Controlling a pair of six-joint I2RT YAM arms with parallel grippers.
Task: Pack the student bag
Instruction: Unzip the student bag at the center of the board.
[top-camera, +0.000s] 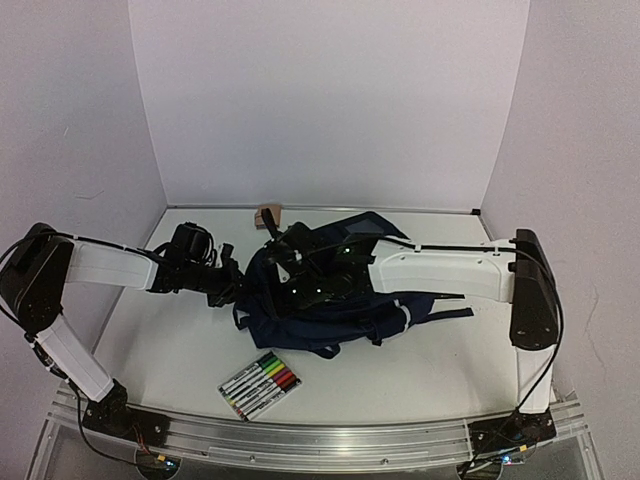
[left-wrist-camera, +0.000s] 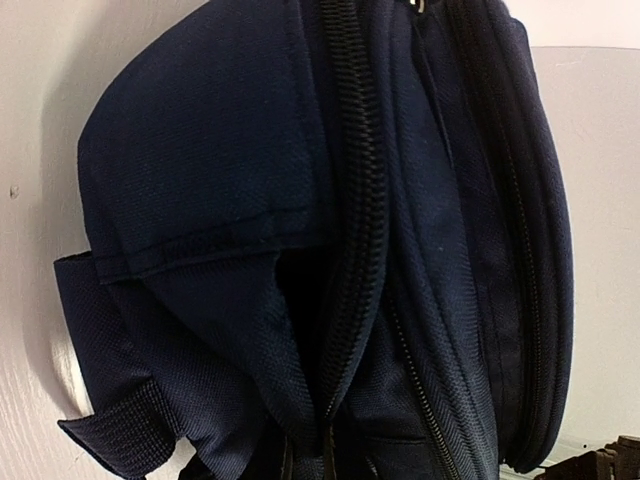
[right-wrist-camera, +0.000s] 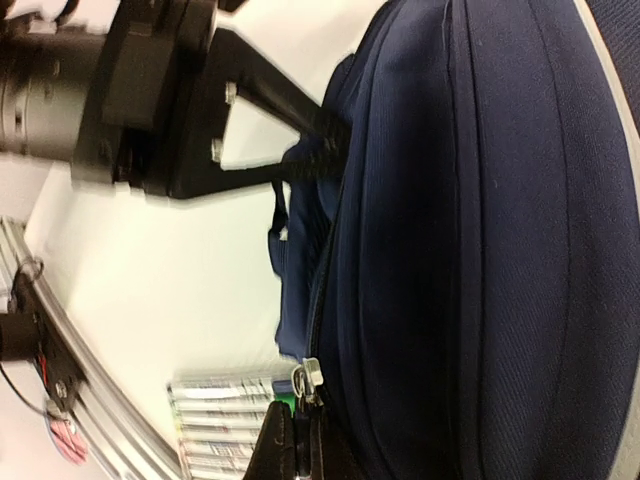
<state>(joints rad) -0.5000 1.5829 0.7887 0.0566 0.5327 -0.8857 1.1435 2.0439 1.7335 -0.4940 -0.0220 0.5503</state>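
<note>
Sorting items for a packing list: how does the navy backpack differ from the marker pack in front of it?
Size: the navy backpack is far bigger than the flat marker pack. Colour: the backpack is one dark blue; the marker pack shows several cap colours. State: the left claw pinches the backpack's edge, while the marker pack lies untouched. Both rest on the white table.
</note>
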